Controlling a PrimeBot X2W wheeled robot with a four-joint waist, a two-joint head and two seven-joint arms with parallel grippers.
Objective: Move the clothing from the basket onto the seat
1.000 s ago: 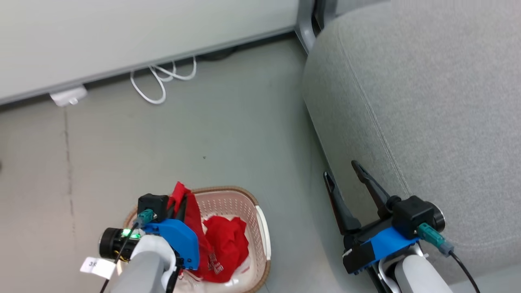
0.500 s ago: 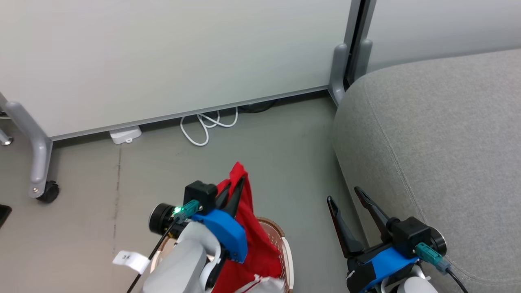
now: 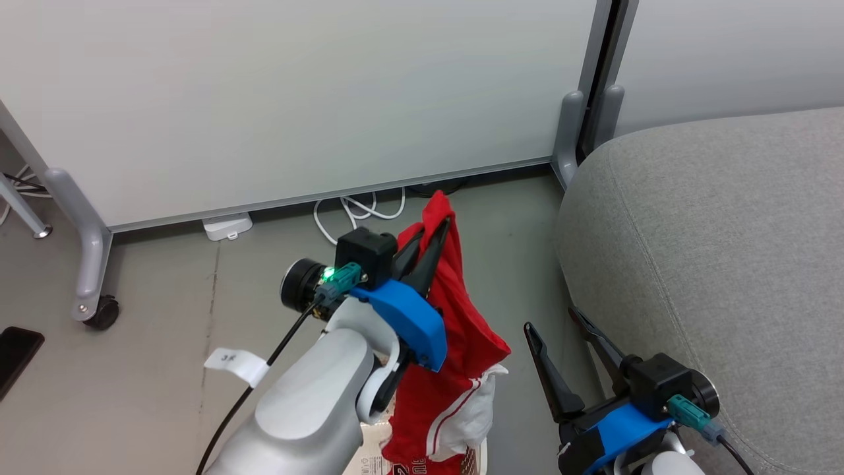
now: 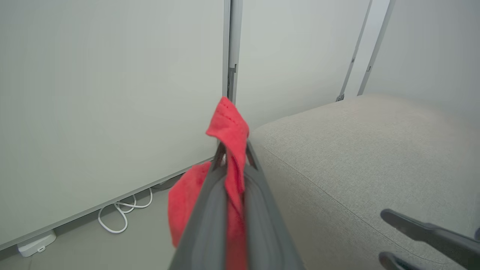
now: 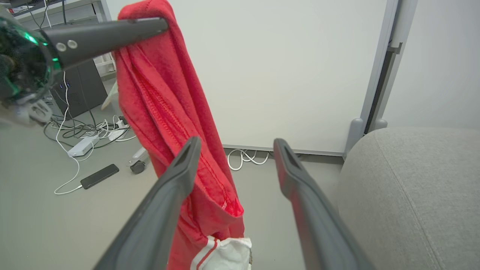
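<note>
Grey floor, white cable coil, white adapter, black phone

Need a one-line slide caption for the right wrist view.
Left gripper holds a bright-red garment with white trim aloft beside the large grey fabric seat, framed by the open right gripper.

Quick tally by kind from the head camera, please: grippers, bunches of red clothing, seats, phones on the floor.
Grippers: 2, left gripper and right gripper
Bunches of red clothing: 1
Grey seat: 1
Black phone: 1
Total: 5
</note>
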